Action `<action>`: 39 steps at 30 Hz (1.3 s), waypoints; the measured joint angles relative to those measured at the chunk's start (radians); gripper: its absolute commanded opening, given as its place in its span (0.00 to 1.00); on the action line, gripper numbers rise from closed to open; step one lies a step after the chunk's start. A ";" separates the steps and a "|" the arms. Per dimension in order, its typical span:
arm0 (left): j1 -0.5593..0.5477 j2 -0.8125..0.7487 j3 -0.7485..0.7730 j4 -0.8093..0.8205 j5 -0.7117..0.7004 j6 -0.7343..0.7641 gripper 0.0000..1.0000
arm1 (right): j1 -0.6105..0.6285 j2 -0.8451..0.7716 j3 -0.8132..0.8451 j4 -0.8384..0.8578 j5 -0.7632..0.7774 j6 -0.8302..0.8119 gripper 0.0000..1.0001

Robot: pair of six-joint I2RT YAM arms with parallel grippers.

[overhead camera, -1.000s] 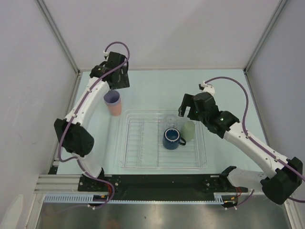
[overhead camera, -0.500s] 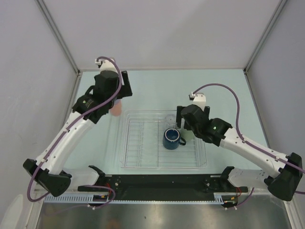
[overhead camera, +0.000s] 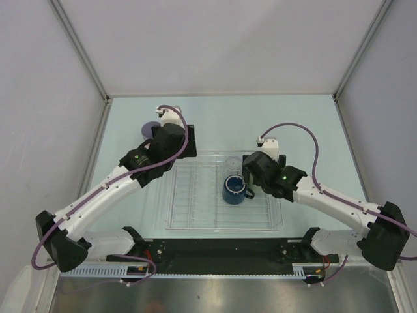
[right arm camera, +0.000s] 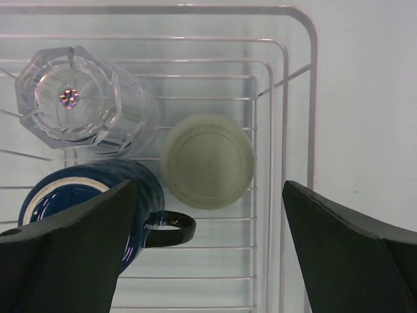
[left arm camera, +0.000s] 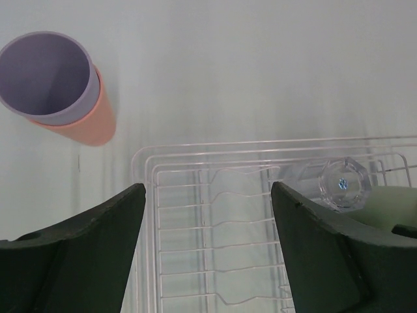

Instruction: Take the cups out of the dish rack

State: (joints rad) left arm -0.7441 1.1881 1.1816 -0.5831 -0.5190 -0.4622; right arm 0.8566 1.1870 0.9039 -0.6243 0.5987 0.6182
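Fingers (right arm camera: 71, 254) of right gripper (right arm camera: 208, 195) spread above round pale-green cup (right arm camera: 207, 156).

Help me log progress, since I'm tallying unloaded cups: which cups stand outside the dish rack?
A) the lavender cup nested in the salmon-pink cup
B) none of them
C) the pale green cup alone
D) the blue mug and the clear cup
A: the lavender cup sits nested in the salmon-pink cup on the table, beyond the dish rack's corner.
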 measured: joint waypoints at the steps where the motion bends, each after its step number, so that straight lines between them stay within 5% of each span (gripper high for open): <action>1: -0.006 -0.006 -0.010 0.006 -0.001 -0.003 0.83 | -0.003 0.011 -0.006 0.008 -0.005 0.000 1.00; 6: -0.020 -0.033 -0.037 0.030 -0.002 -0.012 0.82 | -0.033 0.061 -0.017 0.051 -0.034 0.000 0.99; 15: -0.024 -0.043 -0.056 0.045 -0.002 -0.019 0.82 | -0.094 0.100 -0.082 0.146 -0.132 0.006 0.82; 18: -0.026 -0.043 -0.056 0.048 -0.002 -0.019 0.82 | -0.108 0.100 -0.100 0.170 -0.162 0.003 0.48; 19: -0.026 -0.043 -0.056 0.050 -0.002 -0.019 0.82 | -0.110 0.100 -0.103 0.177 -0.162 0.000 0.21; 21: -0.027 -0.043 -0.056 0.050 -0.002 -0.019 0.82 | -0.113 0.099 -0.103 0.190 -0.163 -0.007 0.00; 31: -0.037 -0.040 -0.056 0.051 -0.009 -0.018 0.79 | -0.111 0.004 -0.098 0.126 -0.137 -0.008 0.00; 39: -0.039 -0.037 -0.056 0.069 -0.014 -0.018 0.82 | -0.119 -0.137 0.112 0.037 -0.139 -0.039 0.00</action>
State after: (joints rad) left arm -0.7834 1.1515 1.1259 -0.5140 -0.5335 -0.4801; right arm 0.7376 1.0500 1.0161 -0.5873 0.4595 0.5797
